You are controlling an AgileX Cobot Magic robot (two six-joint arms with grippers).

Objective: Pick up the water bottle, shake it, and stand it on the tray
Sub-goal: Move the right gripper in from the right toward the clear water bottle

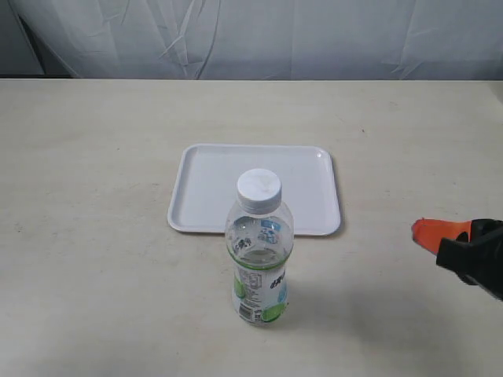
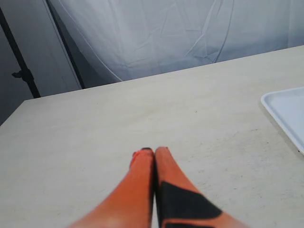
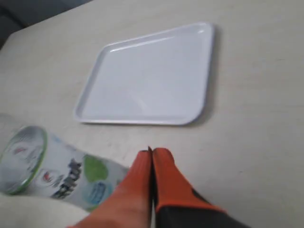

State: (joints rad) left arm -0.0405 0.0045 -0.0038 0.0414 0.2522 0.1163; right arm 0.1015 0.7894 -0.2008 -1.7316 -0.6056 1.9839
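Observation:
The water bottle [image 1: 260, 259] stands upright on the table just in front of the tray [image 1: 204, 184], its white cap on and its green, white and blue label round the lower half. The white tray lies flat behind it with nothing on it. My right gripper [image 1: 424, 233] hovers at the right edge of the exterior view, well right of the bottle, its orange fingers pressed together. In the right wrist view the gripper [image 3: 152, 153] is shut, with the bottle [image 3: 52, 171] off to one side and the tray [image 3: 152, 76] beyond. My left gripper [image 2: 154, 152] is shut over bare table, out of the exterior view.
A pale table [image 1: 94, 157] carries everything. A white cloth backdrop [image 1: 251, 35] hangs behind its far edge. One corner of the tray [image 2: 287, 111] shows in the left wrist view, and a dark stand [image 2: 21, 66] is beside the backdrop there.

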